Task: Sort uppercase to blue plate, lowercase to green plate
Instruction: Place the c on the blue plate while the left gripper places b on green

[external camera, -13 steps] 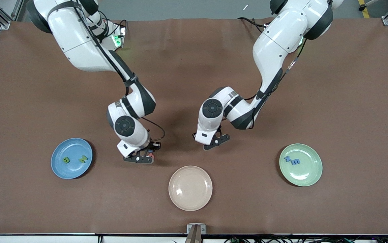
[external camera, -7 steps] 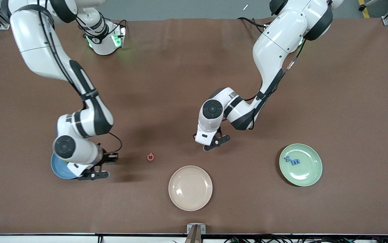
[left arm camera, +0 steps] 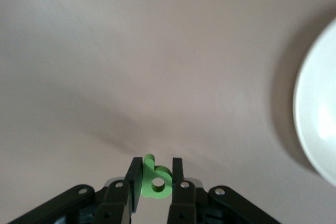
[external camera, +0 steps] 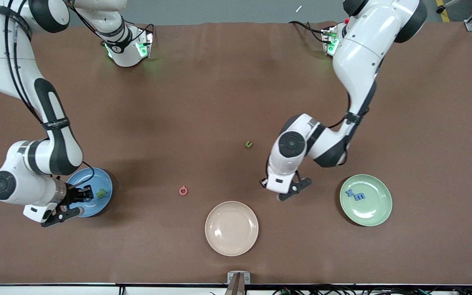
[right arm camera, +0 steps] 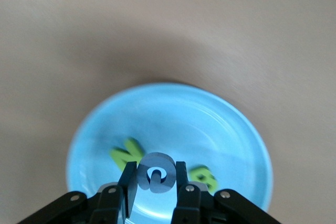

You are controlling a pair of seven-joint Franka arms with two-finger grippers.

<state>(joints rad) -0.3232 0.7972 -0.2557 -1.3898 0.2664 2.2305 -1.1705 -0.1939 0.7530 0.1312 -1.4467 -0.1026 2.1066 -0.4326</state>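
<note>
The right gripper (right arm camera: 152, 179) is clenching the small blue foam Q (right arm camera: 156, 171) over the round blue plate (external camera: 96, 178). The left gripper (left arm camera: 156, 179) is pinching the green foam lowercase b (left arm camera: 155, 181) above bare brown table (external camera: 219, 102), near the round cream plate.

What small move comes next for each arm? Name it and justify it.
Probably the right pincer opens, since it holds the blue Q over the blue plate beside the Z and B. The left pincer, gripping the green b, carries on toward the green plate.
</note>
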